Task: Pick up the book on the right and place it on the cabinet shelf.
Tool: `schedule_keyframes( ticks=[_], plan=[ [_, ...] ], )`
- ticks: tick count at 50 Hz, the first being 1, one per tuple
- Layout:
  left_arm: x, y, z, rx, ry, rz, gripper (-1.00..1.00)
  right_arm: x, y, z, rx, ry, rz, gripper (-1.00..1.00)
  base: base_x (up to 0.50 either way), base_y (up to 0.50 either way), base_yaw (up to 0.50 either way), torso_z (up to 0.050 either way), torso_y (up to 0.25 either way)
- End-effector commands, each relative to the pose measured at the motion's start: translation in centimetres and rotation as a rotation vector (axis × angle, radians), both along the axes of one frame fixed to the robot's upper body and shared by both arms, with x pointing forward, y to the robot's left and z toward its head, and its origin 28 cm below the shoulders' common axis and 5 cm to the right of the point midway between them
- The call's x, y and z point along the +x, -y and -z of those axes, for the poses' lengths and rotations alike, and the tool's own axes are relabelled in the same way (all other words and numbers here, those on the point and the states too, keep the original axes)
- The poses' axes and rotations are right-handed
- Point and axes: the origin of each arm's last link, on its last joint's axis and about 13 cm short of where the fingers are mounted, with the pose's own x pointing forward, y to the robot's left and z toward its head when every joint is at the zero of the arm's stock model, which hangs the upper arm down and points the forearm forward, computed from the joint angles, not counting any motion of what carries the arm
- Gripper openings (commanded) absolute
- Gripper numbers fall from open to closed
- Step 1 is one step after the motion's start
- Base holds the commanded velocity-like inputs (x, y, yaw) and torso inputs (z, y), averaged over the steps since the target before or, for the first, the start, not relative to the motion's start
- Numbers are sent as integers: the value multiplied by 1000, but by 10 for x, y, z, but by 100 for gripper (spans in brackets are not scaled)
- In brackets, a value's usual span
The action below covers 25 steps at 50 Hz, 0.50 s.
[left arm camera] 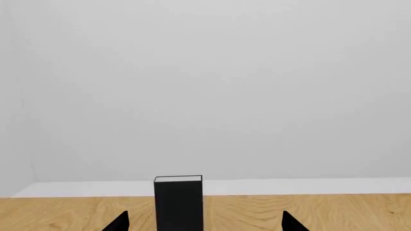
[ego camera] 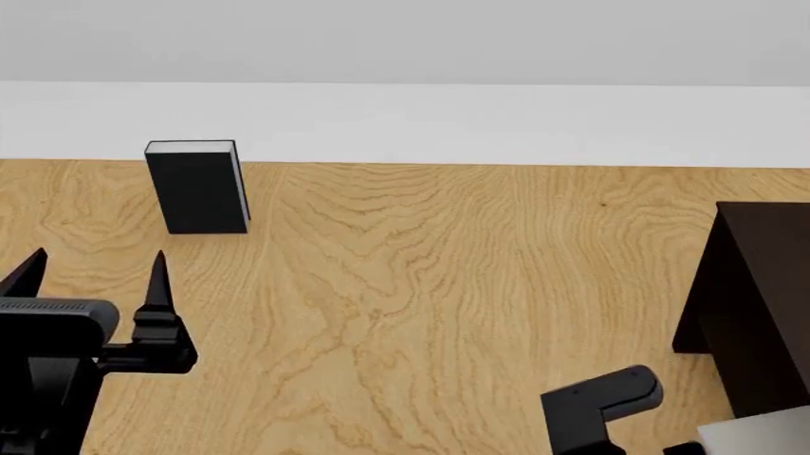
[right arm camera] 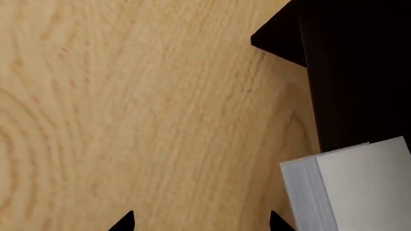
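Note:
A light grey book point(right arm camera: 359, 187) with pale page edges shows beside my right gripper point(right arm camera: 200, 224). Only its corner shows in the head view point(ego camera: 760, 434), at the bottom right. No dark dots show on the visible part. It overlaps the very dark cabinet point(ego camera: 760, 303), also in the right wrist view point(right arm camera: 359, 72); I cannot tell whether it rests on it. My right gripper is open and empty over bare wood. My left gripper point(ego camera: 95, 270) is open and empty, its fingertips apart and well short of a black book point(left arm camera: 178, 202).
The black book with a white page edge point(ego camera: 196, 188) stands upright at the far left of the wooden table point(ego camera: 418, 284). A white wall runs behind the table's far edge. My right arm point(ego camera: 601, 403) is low at the front right, near the cabinet.

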Motion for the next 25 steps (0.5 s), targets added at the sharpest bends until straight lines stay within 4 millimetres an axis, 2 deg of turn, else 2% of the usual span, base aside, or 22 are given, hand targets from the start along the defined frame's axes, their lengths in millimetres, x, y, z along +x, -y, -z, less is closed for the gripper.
schedule_keyframes(
  ticks=[1, 25],
  plan=[
    [-1, 0, -1, 1, 2, 1, 100, -2, 9, -5, 21, -12, 16, 100, 0, 0, 0, 0, 0],
    [0, 0, 1, 5, 1, -3, 100, 25, 30, -15, 7, -15, 40, 100, 0, 0, 0, 0, 0]
  ],
)
